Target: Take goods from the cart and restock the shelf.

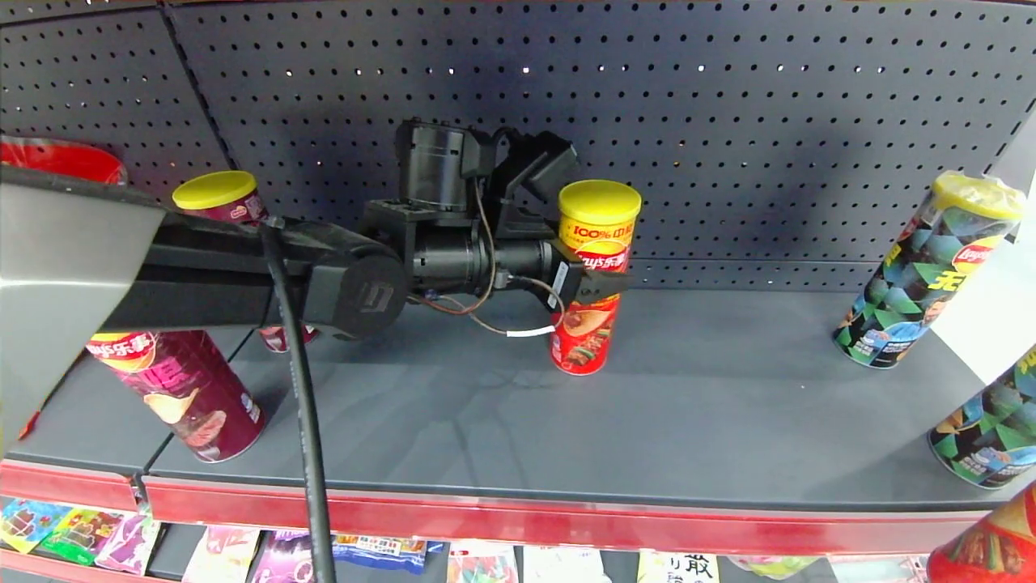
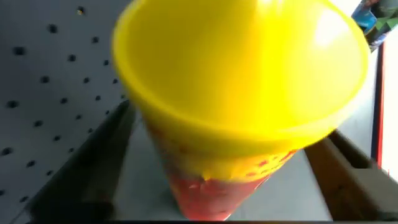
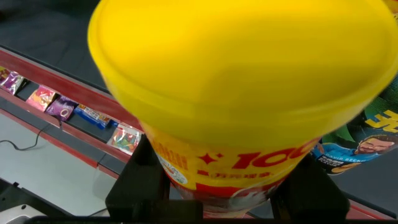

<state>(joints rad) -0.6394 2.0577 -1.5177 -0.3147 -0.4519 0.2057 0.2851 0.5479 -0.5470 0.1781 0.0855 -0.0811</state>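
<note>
my left gripper is closing on the upright red chip can; my right gripper grips a second red can. i count two maroon cans, two green cans.

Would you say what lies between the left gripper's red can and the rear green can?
Head view: only bare shelf from red can to rear green can.

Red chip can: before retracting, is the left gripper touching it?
Cannot tell: in head view the left gripper overlaps the red chip can, hiding any gap.
</note>
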